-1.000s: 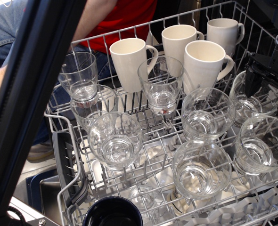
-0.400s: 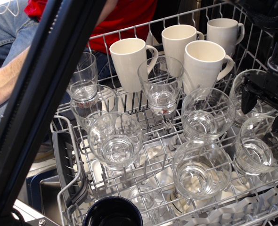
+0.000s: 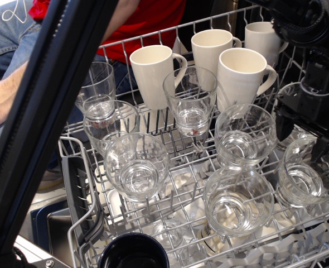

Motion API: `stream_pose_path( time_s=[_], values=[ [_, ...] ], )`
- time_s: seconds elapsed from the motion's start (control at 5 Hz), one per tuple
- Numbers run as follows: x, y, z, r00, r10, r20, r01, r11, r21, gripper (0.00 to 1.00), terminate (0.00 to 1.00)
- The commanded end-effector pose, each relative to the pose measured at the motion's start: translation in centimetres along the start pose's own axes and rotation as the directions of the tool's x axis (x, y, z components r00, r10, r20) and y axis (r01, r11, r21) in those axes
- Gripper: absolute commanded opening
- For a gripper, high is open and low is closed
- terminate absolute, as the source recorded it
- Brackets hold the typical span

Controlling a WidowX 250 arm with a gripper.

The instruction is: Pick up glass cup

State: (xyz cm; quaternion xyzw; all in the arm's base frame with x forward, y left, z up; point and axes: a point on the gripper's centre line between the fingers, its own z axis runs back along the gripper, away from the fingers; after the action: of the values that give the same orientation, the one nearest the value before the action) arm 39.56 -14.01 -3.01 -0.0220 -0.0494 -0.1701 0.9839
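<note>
Several clear glass cups stand upright in the wire dishwasher rack (image 3: 75,167). One glass (image 3: 245,134) is right of centre, one (image 3: 238,201) in front of it, one (image 3: 306,178) at the right edge. Others stand at the centre back (image 3: 190,100) and on the left (image 3: 136,164). My black gripper (image 3: 301,138) hangs at the right, fingers apart and empty. It is over a back-right glass (image 3: 296,135) that it mostly hides, just above the rim of the right-edge glass. Its left finger (image 3: 282,127) is beside the right-of-centre glass.
Several white mugs (image 3: 242,75) stand along the back of the rack. A dark blue cup (image 3: 134,251) sits at the front. A thick black bar (image 3: 42,128) crosses the left foreground. A person in a red shirt (image 3: 153,17) stands behind the rack.
My gripper has come down and to the left from the right edge, now over the right-hand glasses. The black bar in the foreground shifted slightly right. The glasses have not moved.
</note>
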Motion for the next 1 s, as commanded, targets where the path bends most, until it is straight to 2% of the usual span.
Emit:
stream_pose_path(
  time_s=[0.0, 0.2, 0.8],
  values=[
    [0.9, 0.1, 0.9, 0.998, -0.017, 0.060, 0.017, 1.000, 0.001, 1.00, 0.00],
    [0.7, -0.3, 0.7, 0.998, -0.013, 0.058, 0.013, 1.000, 0.000, 1.00, 0.00],
    [1.1, -0.9, -2.0, 0.996, 0.014, 0.091, -0.019, 0.999, 0.050, 1.00, 0.00]
  ],
)
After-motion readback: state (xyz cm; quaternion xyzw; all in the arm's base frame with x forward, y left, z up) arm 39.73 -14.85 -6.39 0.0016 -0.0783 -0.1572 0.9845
